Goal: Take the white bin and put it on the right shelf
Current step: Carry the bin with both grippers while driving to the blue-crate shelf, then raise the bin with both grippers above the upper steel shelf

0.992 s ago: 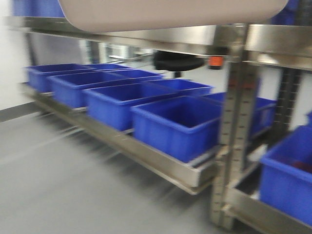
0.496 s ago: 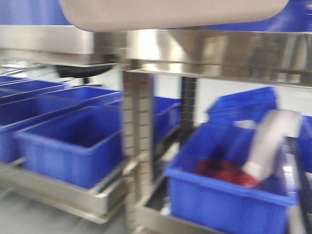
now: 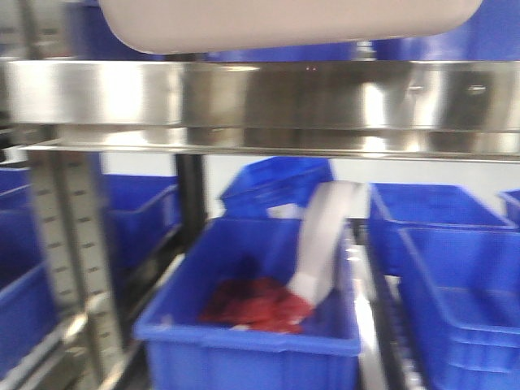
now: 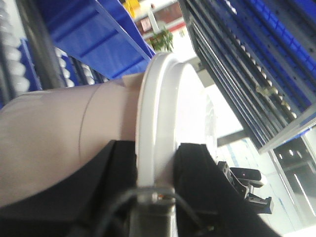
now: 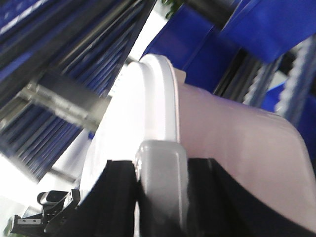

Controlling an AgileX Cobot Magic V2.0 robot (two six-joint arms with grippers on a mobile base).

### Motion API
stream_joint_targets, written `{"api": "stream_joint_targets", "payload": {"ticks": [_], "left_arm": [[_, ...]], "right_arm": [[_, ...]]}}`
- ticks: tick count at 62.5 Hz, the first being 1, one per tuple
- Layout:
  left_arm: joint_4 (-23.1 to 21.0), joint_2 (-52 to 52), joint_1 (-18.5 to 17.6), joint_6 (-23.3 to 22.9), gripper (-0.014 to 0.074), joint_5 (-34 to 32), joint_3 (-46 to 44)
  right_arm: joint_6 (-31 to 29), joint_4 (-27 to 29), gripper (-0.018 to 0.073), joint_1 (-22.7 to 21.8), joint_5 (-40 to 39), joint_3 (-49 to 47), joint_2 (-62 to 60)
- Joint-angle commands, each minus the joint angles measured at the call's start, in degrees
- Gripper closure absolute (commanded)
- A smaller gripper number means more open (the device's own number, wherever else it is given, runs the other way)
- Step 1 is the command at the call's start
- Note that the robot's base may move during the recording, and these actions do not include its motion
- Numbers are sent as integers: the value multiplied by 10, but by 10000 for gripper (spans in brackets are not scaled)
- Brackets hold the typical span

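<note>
The white bin (image 3: 284, 20) hangs at the top of the front view, its off-white underside just above the shiny steel rail of the right shelf (image 3: 268, 101). In the left wrist view my left gripper (image 4: 157, 163) is shut on the bin's glossy white lid rim (image 4: 153, 118), with the pinkish side (image 4: 59, 133) to the left. In the right wrist view my right gripper (image 5: 160, 173) is shut on a grey latch (image 5: 160, 173) at the lid rim of the bin (image 5: 232, 138).
Below the rail, a blue bin (image 3: 252, 317) holds red material and a tilted white piece (image 3: 325, 236). More blue bins (image 3: 455, 276) stand to the right and left. A steel upright (image 3: 69, 244) stands at the left.
The view has swung right along the racks: the upright post has slid from right to left. The bin with red material has come to the centre. The white bin stays at the top.
</note>
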Motion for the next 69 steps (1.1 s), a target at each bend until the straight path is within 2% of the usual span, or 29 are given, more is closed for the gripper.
{"api": "stream_joint_targets", "payload": {"ticks": [1,69], "left_arm": [[-33,-28,-19,12,722,128,-19],[-33,-28,-19,12,722,128,-19]], "right_arm": [[-7,66,501,15,85,-25,-19],[-7,66,501,15,82,-25,-19]]}}
